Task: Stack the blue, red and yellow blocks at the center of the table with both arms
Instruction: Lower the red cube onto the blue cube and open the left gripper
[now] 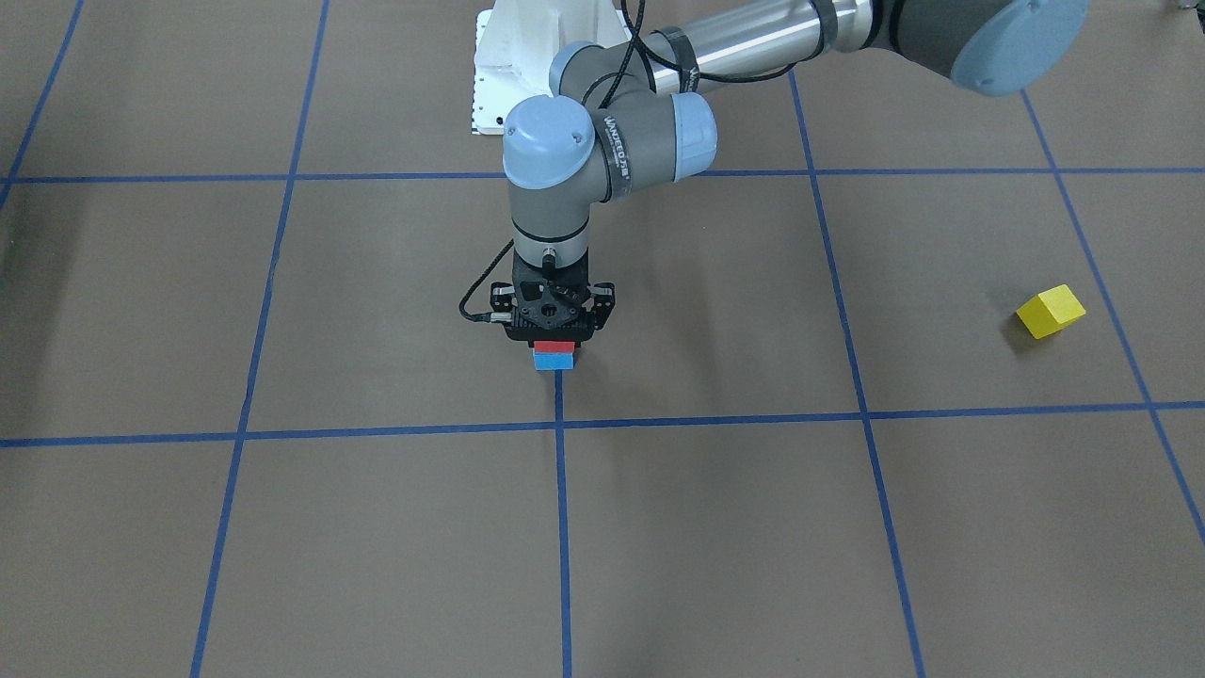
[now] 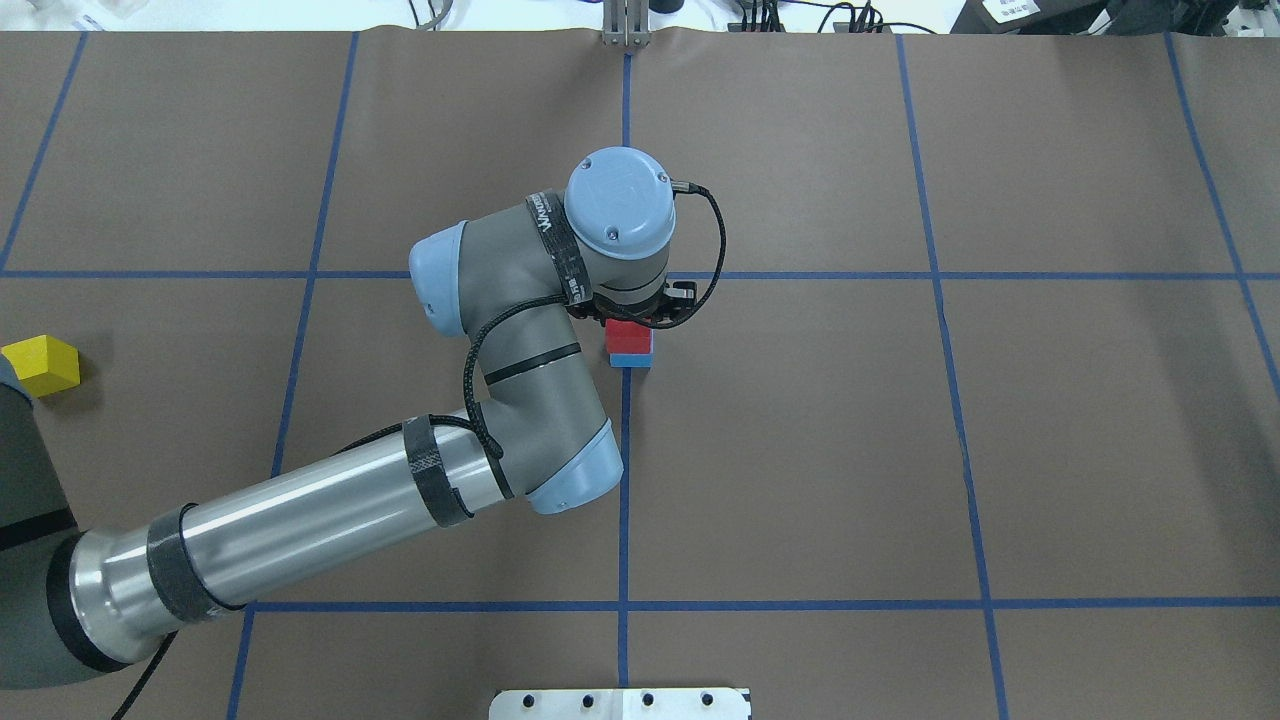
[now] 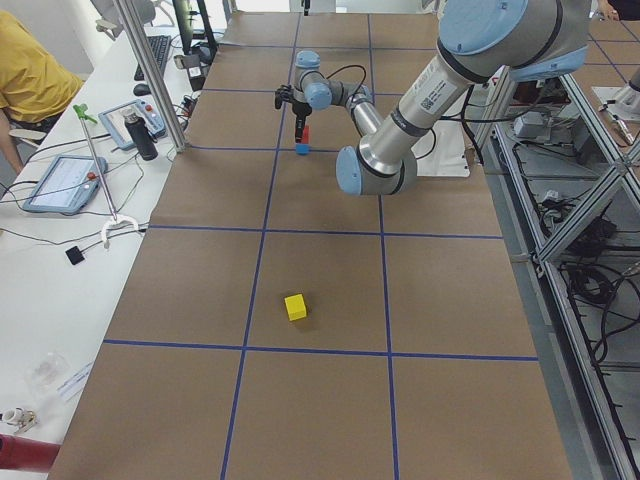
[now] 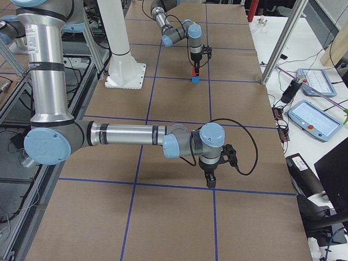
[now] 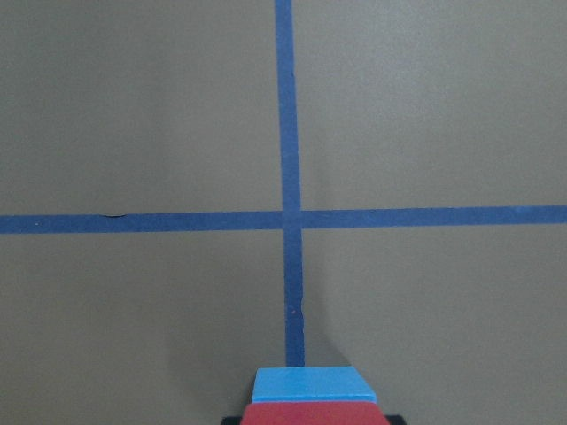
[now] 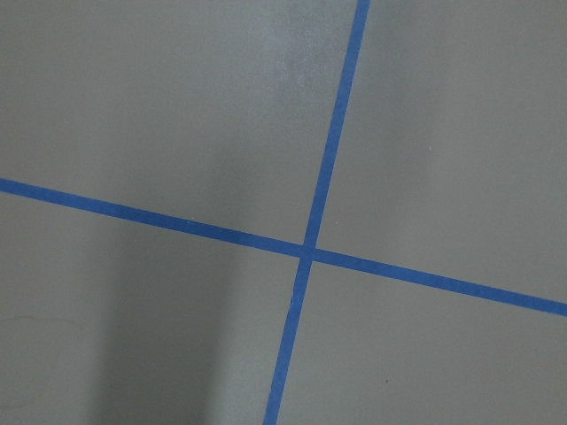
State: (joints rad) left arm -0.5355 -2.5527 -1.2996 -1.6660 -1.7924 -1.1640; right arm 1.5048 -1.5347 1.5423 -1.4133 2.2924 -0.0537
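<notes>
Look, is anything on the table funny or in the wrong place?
The yellow block sits alone, far out on the robot's left side, turned crooked to the blue lines. The red block rests squarely on the blue block at the center. Nothing looks spilled or broken.

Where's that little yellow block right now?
In the overhead view the yellow block sits near the left edge, on the robot's left side, far from the red block stacked on the blue block at the centre.

Overhead: behind robot (image 2: 540,400), looking forward, down. Front: opposite, steep. Both share the red block (image 2: 630,335) on the blue block (image 2: 630,360). Side cameras look along the table (image 3: 320,400) from each end. Wrist cameras: close, facing it.
</notes>
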